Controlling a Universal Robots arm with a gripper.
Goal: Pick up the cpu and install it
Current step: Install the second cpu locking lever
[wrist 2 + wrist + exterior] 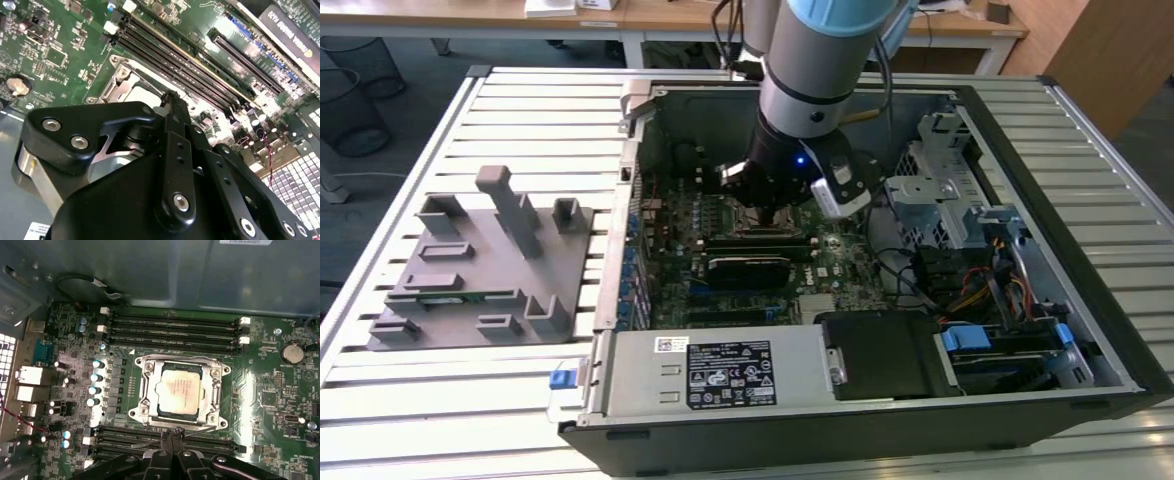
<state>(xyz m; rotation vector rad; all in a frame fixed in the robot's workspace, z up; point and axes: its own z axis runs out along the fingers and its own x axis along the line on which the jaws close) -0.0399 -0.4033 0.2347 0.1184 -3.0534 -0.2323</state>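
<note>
The cpu [179, 390], a flat square chip with a shiny silver top, lies inside the metal socket frame [142, 390] on the green motherboard [270, 390]. In the first wrist view my gripper [170, 439] hovers just off one edge of the socket, its two black fingers pressed together with nothing between them. The second wrist view has the fingers [173, 107] meeting over the socket, with a pale strip of the cpu [144, 93] beside them. In the exterior view the gripper [781, 198] hangs low inside the open computer case [1067, 300], above the socket [754, 222].
Black memory slots [175, 330] run along both sides of the socket. A drive cage [947, 190] and cables stand on the exterior view's right, and a power supply [720, 370] lies at the front. A grey fixture tray [467, 270] holding a green memory strip [447, 296] rests outside the case.
</note>
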